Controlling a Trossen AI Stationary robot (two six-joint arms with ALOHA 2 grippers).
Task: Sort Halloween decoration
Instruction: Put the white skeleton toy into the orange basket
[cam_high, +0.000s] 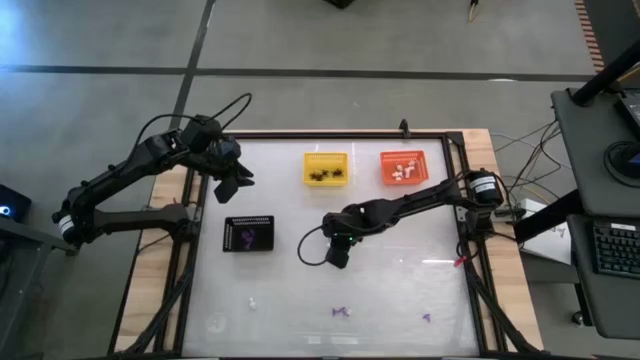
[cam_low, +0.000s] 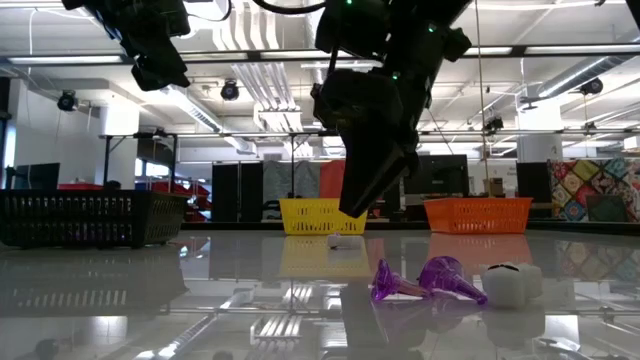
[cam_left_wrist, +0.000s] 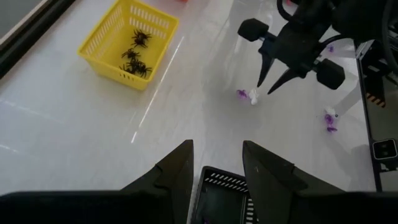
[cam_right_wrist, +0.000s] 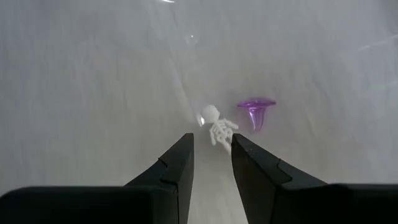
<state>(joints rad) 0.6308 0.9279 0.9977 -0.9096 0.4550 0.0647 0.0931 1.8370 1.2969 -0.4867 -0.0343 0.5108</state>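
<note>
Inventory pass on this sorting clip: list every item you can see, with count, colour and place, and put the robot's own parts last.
yellow basket: one, yellow, far centre, black trinkets inside, count unclear.
orange basket: one, orange, far right, white trinkets inside.
black tray: one, black, left of centre, purple trinkets inside.
loose purple trinkets: at least two, near edge.
white skeleton: one, white, on the table ahead of the right gripper, beside a purple piece.
table: one, white, glossy.
left gripper: open, above the tray.
right gripper: open, mid-table.
</note>
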